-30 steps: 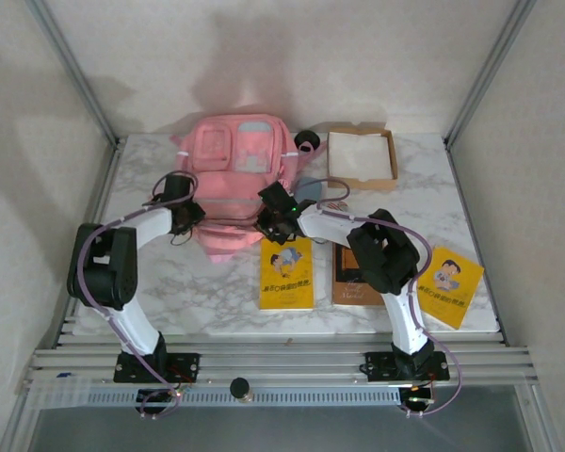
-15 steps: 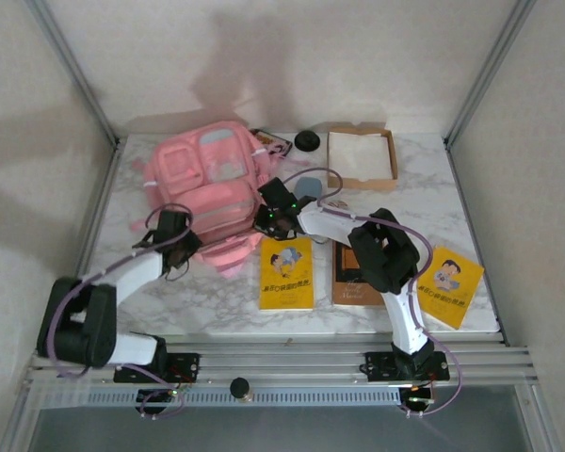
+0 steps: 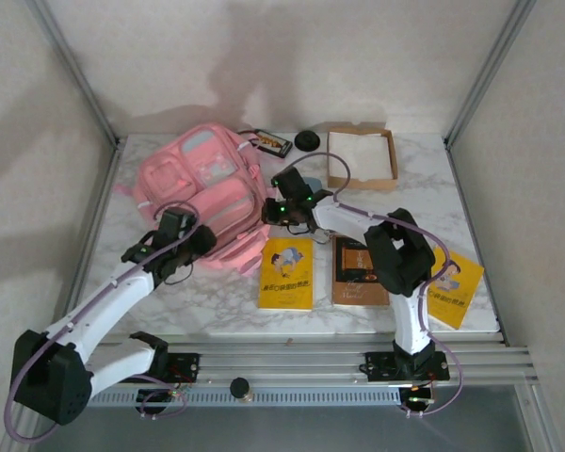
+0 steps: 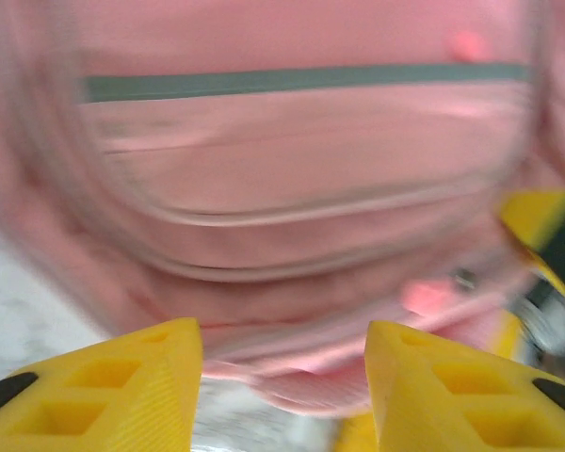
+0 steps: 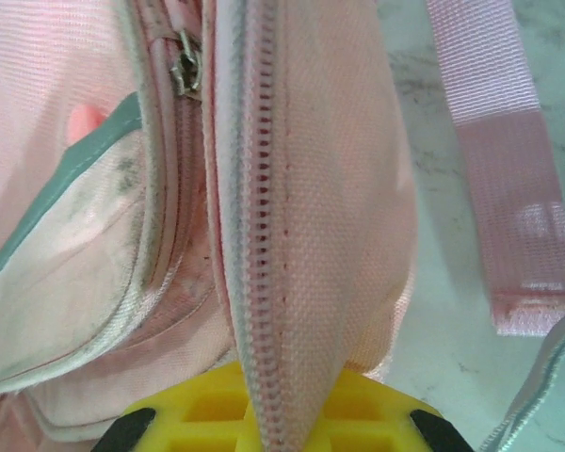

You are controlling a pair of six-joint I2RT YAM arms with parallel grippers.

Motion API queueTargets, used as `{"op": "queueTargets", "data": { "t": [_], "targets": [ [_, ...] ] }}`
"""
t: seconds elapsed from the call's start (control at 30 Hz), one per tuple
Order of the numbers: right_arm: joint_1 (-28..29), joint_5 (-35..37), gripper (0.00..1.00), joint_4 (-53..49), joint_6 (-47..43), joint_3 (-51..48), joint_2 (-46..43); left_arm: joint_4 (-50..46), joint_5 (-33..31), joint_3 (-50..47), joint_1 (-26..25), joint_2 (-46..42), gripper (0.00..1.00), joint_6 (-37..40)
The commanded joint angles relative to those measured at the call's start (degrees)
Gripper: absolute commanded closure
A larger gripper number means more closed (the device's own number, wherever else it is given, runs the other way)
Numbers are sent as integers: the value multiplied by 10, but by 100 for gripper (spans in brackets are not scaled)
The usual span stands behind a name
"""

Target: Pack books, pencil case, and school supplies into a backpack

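The pink backpack (image 3: 200,188) lies at the back left of the table, tilted. My right gripper (image 3: 269,211) is at its right edge and is shut on a fold of its zipper seam (image 5: 264,282). My left gripper (image 3: 205,241) is at its near edge. Its yellow fingers (image 4: 122,386) stand apart, open, with the blurred pink fabric (image 4: 301,188) just ahead of them. A yellow book (image 3: 287,273) and a brown book (image 3: 358,275) lie side by side near the front. Another yellow book (image 3: 461,282) lies at the right, partly under my right arm. I cannot tell which thing is the pencil case.
A cardboard tray (image 3: 388,169) with white lining stands at the back right. A black round thing (image 3: 308,141) and a small dark flat thing (image 3: 271,144) lie behind the backpack. A loose pink strap (image 5: 508,188) lies on the marble. Frame posts stand at the table's back corners.
The backpack has swung round and slid left, uncovering the dark flat thing behind it. My left arm pulled back towards the near left and its jaws opened. The right gripper closed on the zipper seam.
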Motion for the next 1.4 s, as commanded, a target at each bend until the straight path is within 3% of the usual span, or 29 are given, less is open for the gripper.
{"op": "queueTargets", "data": {
  "t": [0.0,0.13,0.23,0.3,0.4,0.6,0.7,0.83,1.07,1.37],
  "targets": [
    [-9,-17,100,101,-62,-5,-56,0,30,45,-34,37,48,60],
    [-7,-4,100,85,-31,13,-69,15,30,84,-40,87,49,-22],
    [-2,-26,100,135,17,-16,-88,124,50,56,-58,80,46,-104],
    [-2,-33,100,151,37,-20,-96,155,26,41,-60,78,46,-125],
    [0,-27,100,141,38,-4,-96,142,-11,40,-58,81,47,-123],
    [0,-31,100,153,51,-10,-98,124,-19,21,-55,81,45,-116],
    [0,-28,100,159,57,-12,-100,178,25,-6,-56,83,47,-124],
    [0,-28,100,162,62,-13,-100,184,28,-18,-50,86,46,-99],
    [16,-34,100,187,83,-28,-102,286,89,-40,-52,114,47,-92],
    [19,-27,100,182,82,-23,-99,303,74,-32,-49,118,51,-78]
  ]
}}
